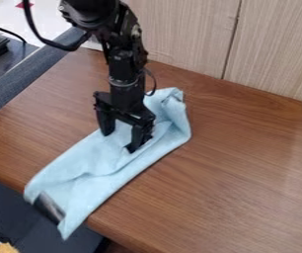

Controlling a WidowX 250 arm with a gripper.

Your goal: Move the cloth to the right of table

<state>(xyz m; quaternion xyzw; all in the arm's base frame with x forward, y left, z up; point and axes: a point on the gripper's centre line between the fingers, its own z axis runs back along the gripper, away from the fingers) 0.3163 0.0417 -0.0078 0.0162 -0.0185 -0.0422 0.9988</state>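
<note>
End effector [120, 141] stands open at the light-blue cloth [97, 157], fingers apart; I cannot tell whether fabric is gripped. I note the cloth overhanging the worktop's [239, 168] edge.

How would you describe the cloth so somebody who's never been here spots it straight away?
Find the brown wooden table beside the pale wood-grain panels. There, under the black end effector, a long cloth lies slantwise, its lower end past the table's near edge. It is light blue, unlike the dark blue-grey strip along the table's left side.
</note>
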